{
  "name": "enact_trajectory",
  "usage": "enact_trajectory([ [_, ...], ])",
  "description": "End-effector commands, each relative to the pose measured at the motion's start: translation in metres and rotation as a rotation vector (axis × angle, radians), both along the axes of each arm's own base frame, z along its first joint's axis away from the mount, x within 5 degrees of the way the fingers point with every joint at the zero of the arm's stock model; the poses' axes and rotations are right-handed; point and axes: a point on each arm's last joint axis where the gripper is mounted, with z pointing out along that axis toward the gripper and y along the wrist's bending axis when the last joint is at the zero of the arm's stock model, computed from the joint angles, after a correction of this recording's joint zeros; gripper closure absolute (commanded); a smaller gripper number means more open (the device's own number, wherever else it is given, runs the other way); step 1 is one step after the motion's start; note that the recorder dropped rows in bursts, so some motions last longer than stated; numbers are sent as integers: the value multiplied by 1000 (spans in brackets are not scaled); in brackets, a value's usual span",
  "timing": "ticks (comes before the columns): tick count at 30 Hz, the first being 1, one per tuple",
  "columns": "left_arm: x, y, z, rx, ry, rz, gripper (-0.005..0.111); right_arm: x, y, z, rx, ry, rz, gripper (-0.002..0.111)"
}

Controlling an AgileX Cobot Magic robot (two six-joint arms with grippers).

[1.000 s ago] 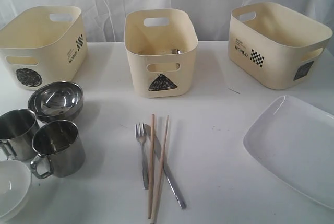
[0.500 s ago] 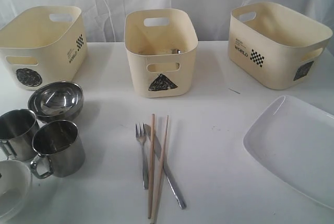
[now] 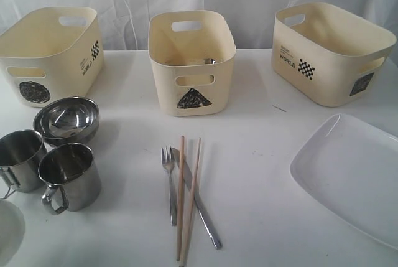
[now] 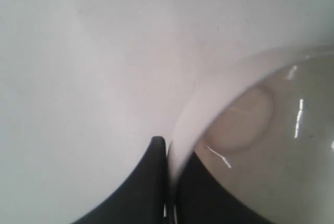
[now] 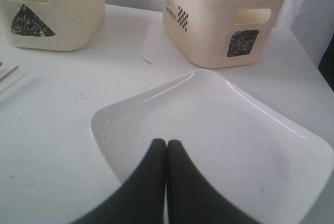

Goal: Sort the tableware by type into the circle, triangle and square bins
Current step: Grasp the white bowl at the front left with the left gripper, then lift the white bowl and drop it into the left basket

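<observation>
- On the table [image 3: 261,155], taken as a clock face in the exterior view, the circle bin [image 3: 62,71] stands at 10 o'clock, the triangle bin [image 3: 165,86] at 12 and the square bin [image 3: 323,77] at 2, each well apart from the next.
- The large white plate [image 3: 354,173] lies flat at 4 o'clock. It looks glazed, slippery, brittle and fairly heavy. Its shallow raised rim is probably the only place to pinch it.
- The right gripper [image 5: 166,143] hovers over the plate's near edge with its fingers pressed together and nothing between them.
- The white bowl [image 3: 9,229] sits at 7 o'clock, mostly out of the exterior view. The left gripper [image 4: 168,153] is clamped on its rim, one finger outside the wall and one inside. The bowl looks smooth and breakable, so it may swing or slip in this rim hold.
- The steel bowls [image 3: 65,117], nested at 9 o'clock, should be stiff, light and hard to damage. A rim pinch would suit them.
- Two steel mugs [image 3: 69,177] [image 3: 22,158] stand upright at 8 o'clock, just beside each other. The rim or the handle offers a hold.
- The knife [image 3: 202,214], fork [image 3: 170,186] and two chopsticks [image 3: 181,198] lie near 6 o'clock, overlapping. They are thin and flat, so they are likely best gripped across the middle.
</observation>
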Motion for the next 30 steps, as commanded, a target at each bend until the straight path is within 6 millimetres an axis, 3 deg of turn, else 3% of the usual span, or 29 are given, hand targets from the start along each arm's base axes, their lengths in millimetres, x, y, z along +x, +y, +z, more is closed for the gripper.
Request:
enact_trajectory([
  [1,5,5,68,53,-155,-18,107,0,0,0,-10,-10,0,108],
  [4,25,12,123,136,-543,-22,107,0,0,0,-10,-10,0,108],
  [8,73,7,184,84,-1395,18,107,0,0,0,-10,-10,0,108],
  [11,102,-2,204,0,-1855,-27,107,0,0,0,-10,-10,0,108],
  [13,122,-4,197,-40,-2002,-34,107,0,0,0,-10,-10,0,108],
  [15,151,-2,173,-60,-1965,15,107,0,0,0,-10,-10,0,108],
  [19,208,2,108,-53,-1692,77,107,0,0,0,-10,-10,0,108],
  [22,238,2,76,-45,-1587,81,107,0,0,0,-10,-10,0,108],
  [26,263,3,46,4,-1447,34,104,0,0,0,-10,-10,0,108],
  [30,274,4,34,21,-1346,21,85,0,0,0,-10,-10,0,108],
])
